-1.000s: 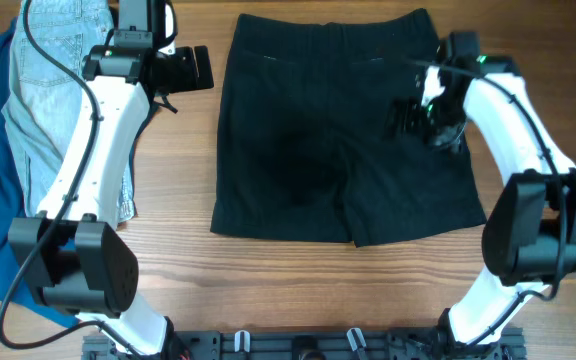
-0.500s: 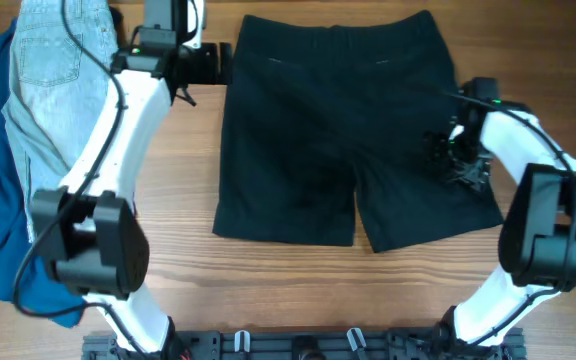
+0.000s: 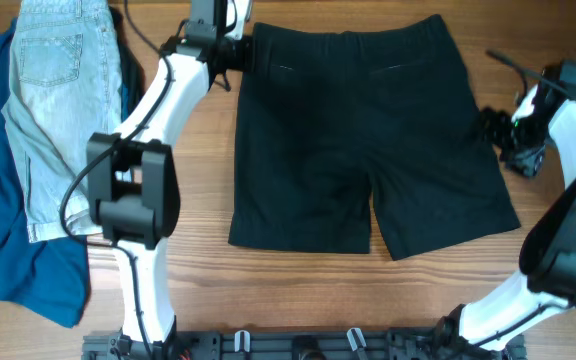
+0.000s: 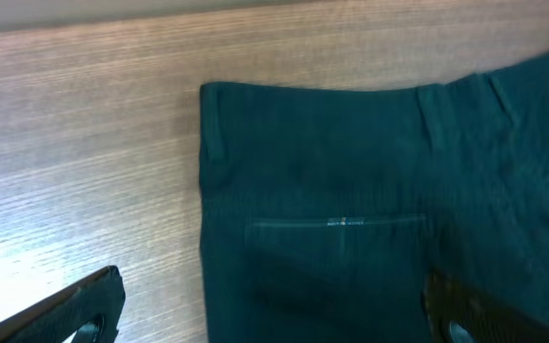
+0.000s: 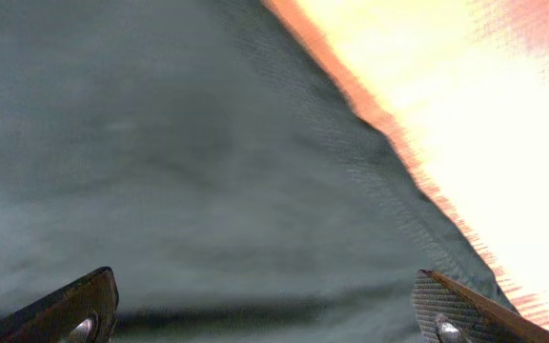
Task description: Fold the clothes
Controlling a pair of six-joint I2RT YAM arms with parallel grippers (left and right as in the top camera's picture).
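Overhead: the black shorts (image 3: 358, 140) lie flat on the tabletop (image 3: 203, 275), pockets up, now shifted right. Your left hand (image 3: 234, 52) has come to the far-left waistband corner (image 3: 255, 30), and your right hand (image 3: 506, 135) has moved out to the right edge.
Left wrist: hand spread, straddling that corner, pinching nothing.
Right wrist: hand spread over the blurred cloth edge.
Meaning: smoothing looks done; folding unstarted.

Your overhead view is bright, evenly lit and sharp, with only faint soft shadows along cloth edges. The black shorts (image 3: 348, 140) show as a nearly flat dark patch. Your left wrist view is slightly soft, and the table (image 4: 84, 143) looks pale. Your right wrist view is blurred, its upper right blown out white with an orange fringe.
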